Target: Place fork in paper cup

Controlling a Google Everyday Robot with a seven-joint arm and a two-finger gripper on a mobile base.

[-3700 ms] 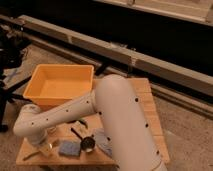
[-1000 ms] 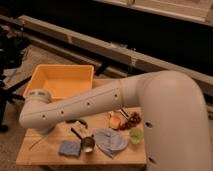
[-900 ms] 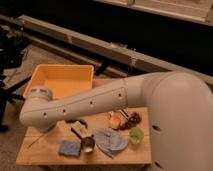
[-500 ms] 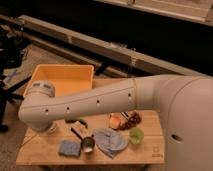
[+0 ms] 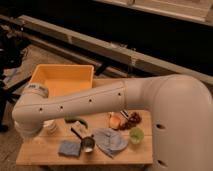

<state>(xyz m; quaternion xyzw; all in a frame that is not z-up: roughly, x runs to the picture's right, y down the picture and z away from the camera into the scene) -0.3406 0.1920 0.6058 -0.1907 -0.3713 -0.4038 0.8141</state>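
Arm (image 5: 85,102) swung low across table (image 5: 35,152), elbow joint at left end, so most of left side blocked. Gripper not visible, prob. tucked under/behind elbow near left edge; jaws together, whether clamped on fork can't tell. Fork itself not visible anywhere, hidden or held. Paper cup (image 5: 49,126) only partly showing, peeking from just under arm at left, upright, near where wrist should be, which fits a drop approach. Orange bin (image 5: 62,80) at back left, behind arm. Rest of clutter kept right of cup: metal cup (image 5: 88,144) w/ dark handle, blue cloth (image 5: 111,141), sponge (image 5: 68,148), green cup (image 5: 135,135), food items near (image 5: 120,120). Placement not confirmed.
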